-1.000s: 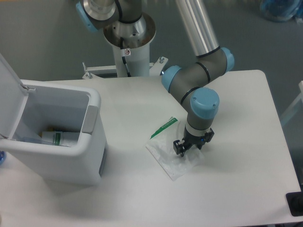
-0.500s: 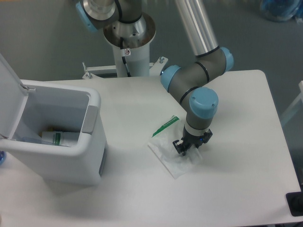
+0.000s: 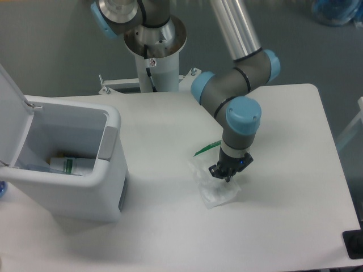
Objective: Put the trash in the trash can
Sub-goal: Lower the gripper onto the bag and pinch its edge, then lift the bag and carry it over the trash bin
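At the left edge the trash can (image 3: 68,170) stands with its hinged lid (image 3: 11,113) swung up and back, so the mouth is fully open. Inside, low on the floor of the bin, lies a bottle (image 3: 71,165) on its side, pale with a green band; one piece of the trash seems already dealt with.

Right of the bin, across a bare stretch of the table (image 3: 159,124), the crinkled clear plastic bag (image 3: 214,190) rests near the middle of the tabletop, its green strip (image 3: 207,149) pointing toward the far side. The gripper (image 3: 228,171) sits directly on the bag's upper part, fingers drawn close together and apparently pinching the film, though the film is too clear to be sure it is caught.

The step in hand looks like securing and lifting the bag. Thin film slips easily, so the pinch should gather a fold rather than one layer, and the lift should go straight up until the bag hangs free. Then carry it left, high enough for the dangling end to pass the bin's near rim, and release over the open middle.
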Robot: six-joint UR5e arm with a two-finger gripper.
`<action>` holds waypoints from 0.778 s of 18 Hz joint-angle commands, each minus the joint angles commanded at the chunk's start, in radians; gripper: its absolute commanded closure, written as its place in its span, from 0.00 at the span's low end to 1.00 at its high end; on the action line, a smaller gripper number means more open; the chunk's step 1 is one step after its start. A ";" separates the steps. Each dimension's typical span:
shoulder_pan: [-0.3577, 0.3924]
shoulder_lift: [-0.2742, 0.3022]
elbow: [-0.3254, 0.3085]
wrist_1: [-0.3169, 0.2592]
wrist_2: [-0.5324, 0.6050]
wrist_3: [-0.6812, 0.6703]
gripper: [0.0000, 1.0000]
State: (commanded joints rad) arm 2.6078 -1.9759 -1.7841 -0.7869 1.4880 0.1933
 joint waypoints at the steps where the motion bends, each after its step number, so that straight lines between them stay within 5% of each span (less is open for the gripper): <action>1: 0.002 0.009 0.009 0.000 -0.003 -0.002 1.00; 7: 0.011 0.238 0.087 0.015 -0.195 -0.005 1.00; 14: -0.001 0.339 0.230 0.023 -0.348 -0.100 1.00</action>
State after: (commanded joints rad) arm 2.6063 -1.6369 -1.5541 -0.7639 1.1399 0.0936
